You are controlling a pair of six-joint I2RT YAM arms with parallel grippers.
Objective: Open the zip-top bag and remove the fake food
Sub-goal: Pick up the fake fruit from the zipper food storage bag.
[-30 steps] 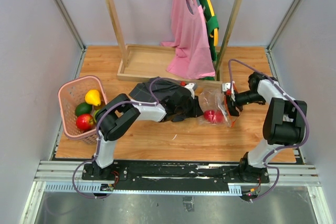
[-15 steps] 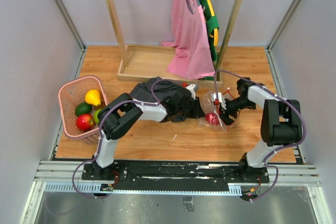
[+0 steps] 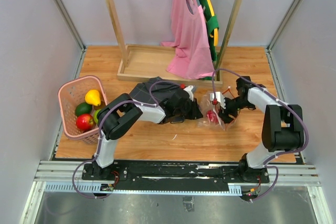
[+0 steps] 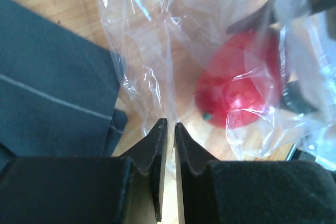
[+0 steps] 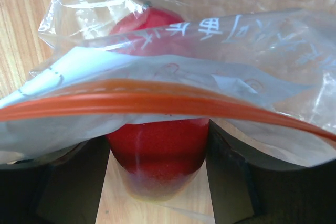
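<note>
The zip-top bag [image 3: 214,109] lies crumpled on the wooden table, right of centre. One red fake fruit [image 3: 211,117] is inside it. My left gripper [image 3: 196,113] is shut on a thin fold of the bag's clear plastic; in the left wrist view the gripper [image 4: 169,125] pinches the film, with the red fruit [image 4: 240,88] beyond. My right gripper [image 3: 220,110] reaches in at the bag's mouth. In the right wrist view its fingers [image 5: 233,177] press both sides of the red fruit [image 5: 157,156], under the orange-red zip strip [image 5: 157,101].
A dark checked cloth [image 3: 165,98] lies under my left arm. A pink basket [image 3: 67,94] at the left edge holds yellow, dark green, red and lime green fruits. A wooden clothes rack [image 3: 152,62] with a pink garment [image 3: 189,35] stands behind.
My right gripper has moved down into the bag's mouth and closed round the red fruit. The bag has bunched up towards the left gripper, which still holds it.
</note>
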